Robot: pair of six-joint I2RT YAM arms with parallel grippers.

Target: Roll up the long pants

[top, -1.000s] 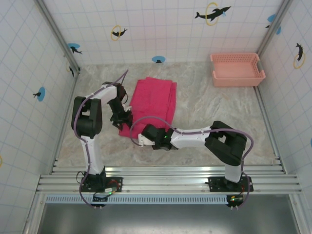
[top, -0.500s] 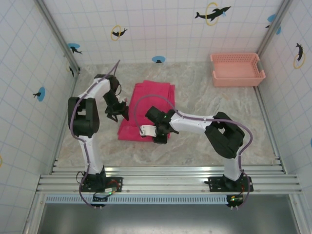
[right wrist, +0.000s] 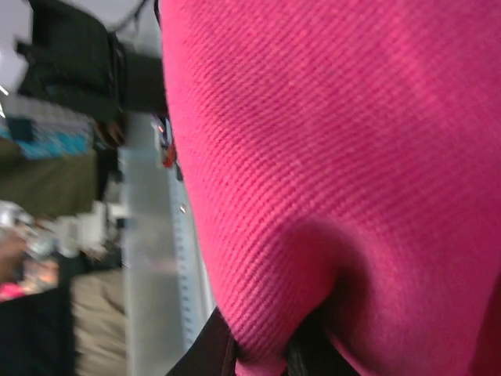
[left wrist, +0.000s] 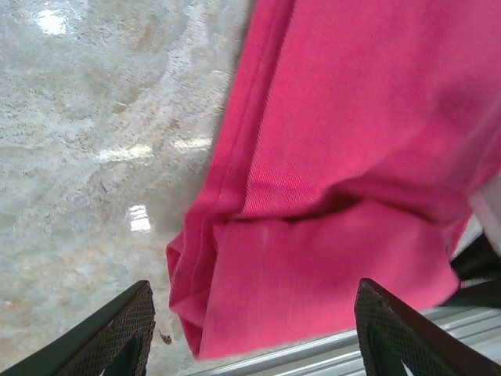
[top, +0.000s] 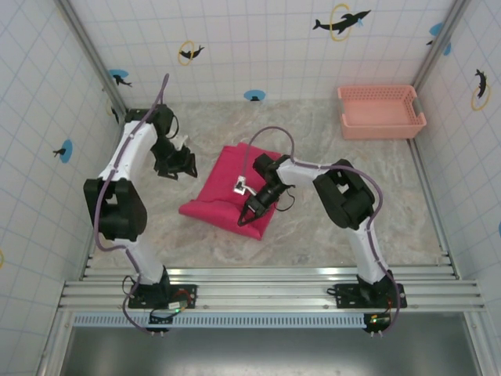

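- The left arm [top: 117, 180] is reaching far up the left side, its elbow sticking out leftward and its forearm stretching away from the base.
- Its wrist is bending back toward the centre. The left claw [top: 175, 164] is pointing downward with its jaws standing wide apart, and in the wrist view its ribbed fingers [left wrist: 117, 337] are framing the lower corners.
- The right arm [top: 356, 211] is folding at the elbow and sending its forearm leftward across the middle.
- The right claw [top: 249, 211] is angling down and to the left, its dark fingers [right wrist: 207, 356] pinching together on a fold of the long pants [top: 227, 176].
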